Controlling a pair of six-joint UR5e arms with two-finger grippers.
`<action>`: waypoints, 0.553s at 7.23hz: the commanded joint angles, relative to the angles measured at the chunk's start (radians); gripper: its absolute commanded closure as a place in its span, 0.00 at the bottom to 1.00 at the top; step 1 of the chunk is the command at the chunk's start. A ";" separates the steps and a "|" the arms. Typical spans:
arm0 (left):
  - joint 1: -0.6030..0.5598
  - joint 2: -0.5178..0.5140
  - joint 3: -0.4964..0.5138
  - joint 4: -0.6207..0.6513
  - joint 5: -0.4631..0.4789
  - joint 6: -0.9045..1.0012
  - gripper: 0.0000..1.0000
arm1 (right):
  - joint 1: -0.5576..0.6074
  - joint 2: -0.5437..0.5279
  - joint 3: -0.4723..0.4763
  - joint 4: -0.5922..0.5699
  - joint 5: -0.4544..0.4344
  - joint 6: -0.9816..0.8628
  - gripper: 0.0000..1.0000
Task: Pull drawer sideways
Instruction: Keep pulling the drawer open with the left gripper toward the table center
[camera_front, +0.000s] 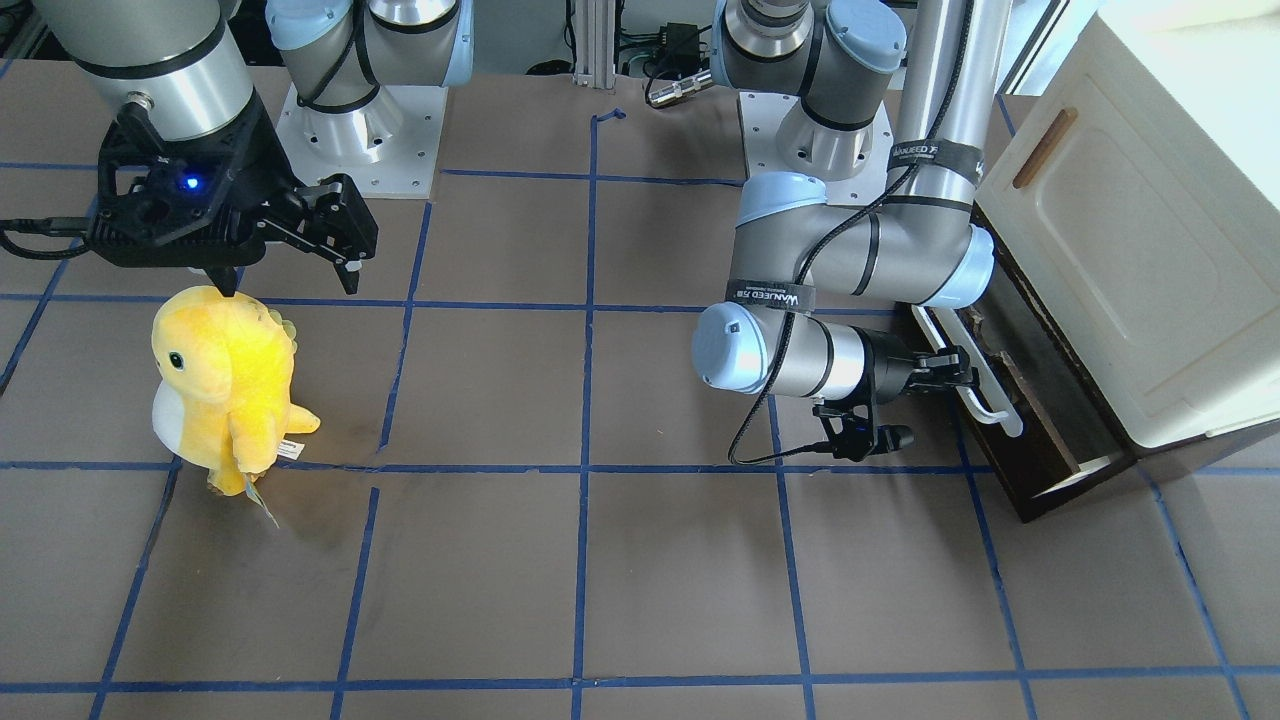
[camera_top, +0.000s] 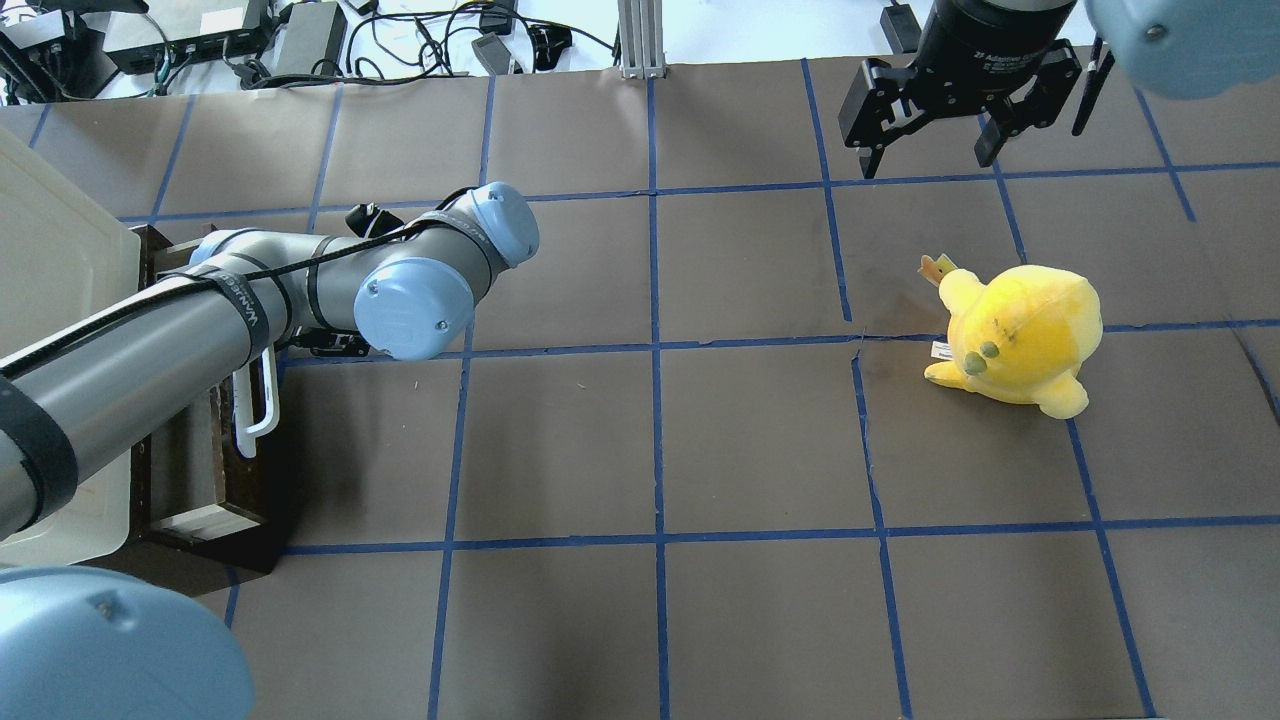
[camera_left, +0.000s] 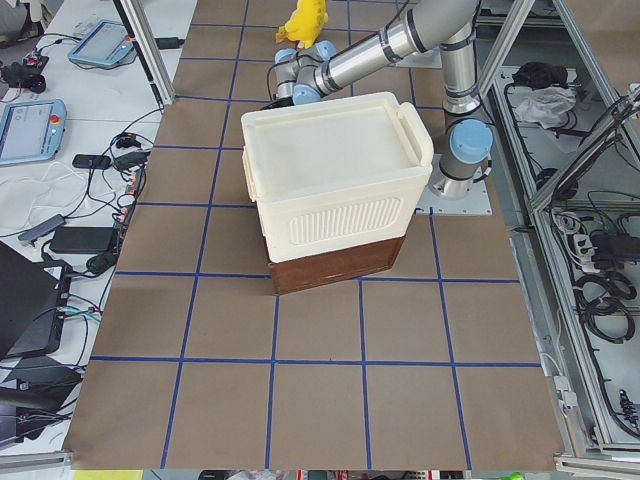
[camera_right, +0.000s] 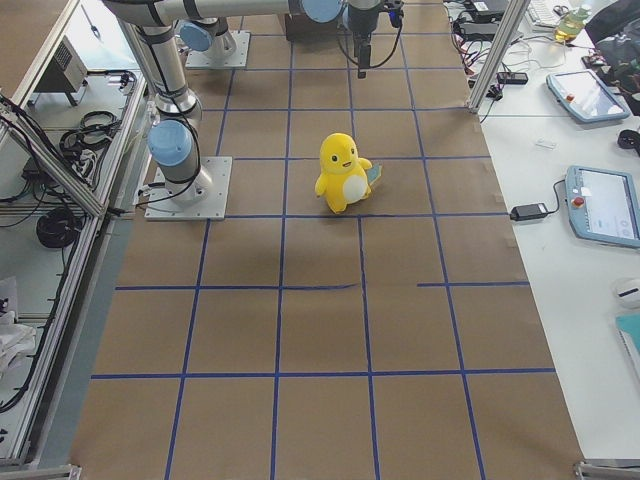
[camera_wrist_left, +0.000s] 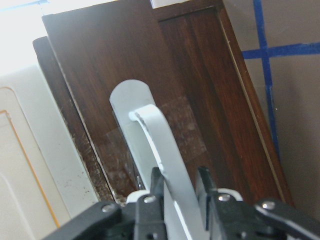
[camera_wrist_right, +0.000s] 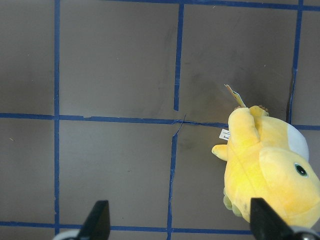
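The dark brown drawer (camera_front: 1045, 420) (camera_top: 215, 480) (camera_left: 335, 270) sticks out a little from under the cream-white cabinet (camera_front: 1130, 250), and its pale inner side shows. My left gripper (camera_front: 955, 375) (camera_wrist_left: 177, 182) is shut on the drawer's long white bar handle (camera_front: 985, 395) (camera_top: 262, 400) (camera_wrist_left: 157, 135), one finger on each side of the bar. In the overhead view the left forearm hides that gripper. Far from the drawer, my right gripper (camera_front: 290, 283) (camera_top: 927, 160) (camera_wrist_right: 180, 222) hangs open over the table and holds nothing.
A yellow plush toy (camera_front: 225, 380) (camera_top: 1015, 335) (camera_right: 340, 172) (camera_wrist_right: 270, 170) stands on the brown mat just below the right gripper. Blue tape lines grid the table. Cables and power supplies (camera_top: 300, 35) lie along the far edge.
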 joint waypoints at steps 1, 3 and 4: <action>-0.036 0.002 0.010 0.000 -0.006 0.000 0.77 | 0.000 0.000 0.000 0.000 0.000 0.000 0.00; -0.050 -0.001 0.030 0.000 -0.030 0.000 0.77 | 0.000 0.000 0.000 0.000 0.000 0.000 0.00; -0.051 -0.003 0.030 0.000 -0.032 0.000 0.77 | 0.000 0.000 0.000 0.000 0.000 0.000 0.00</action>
